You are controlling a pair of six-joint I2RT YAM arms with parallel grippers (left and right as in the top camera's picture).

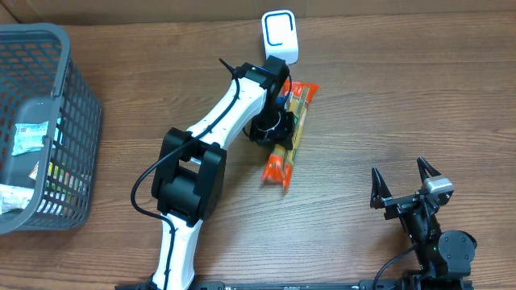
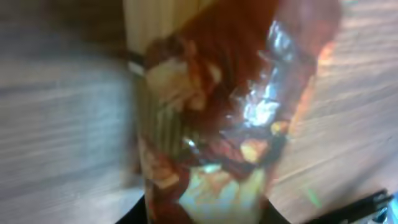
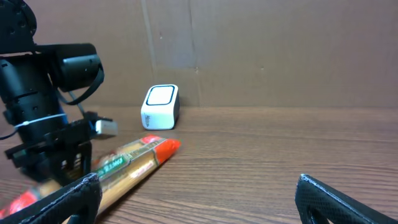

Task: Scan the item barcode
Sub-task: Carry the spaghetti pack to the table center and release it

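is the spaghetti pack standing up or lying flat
Lying down, not upright: the spaghetti pack stretches along the table near the scanner, left gripper over its middle. Lifted slightly? Cannot tell.

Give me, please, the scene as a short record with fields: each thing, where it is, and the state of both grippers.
item: long packet with orange ends, lying flat on the table
scanner: small white scanner, standing just beyond the packet's far end
left gripper: left gripper down at the packet's middle; open or shut cannot be told
right gripper: right gripper open, empty, at the near side, apart from the packet
basket: grey basket at the left edge, some packages inside
left wrist view: blurred, filled by the packet
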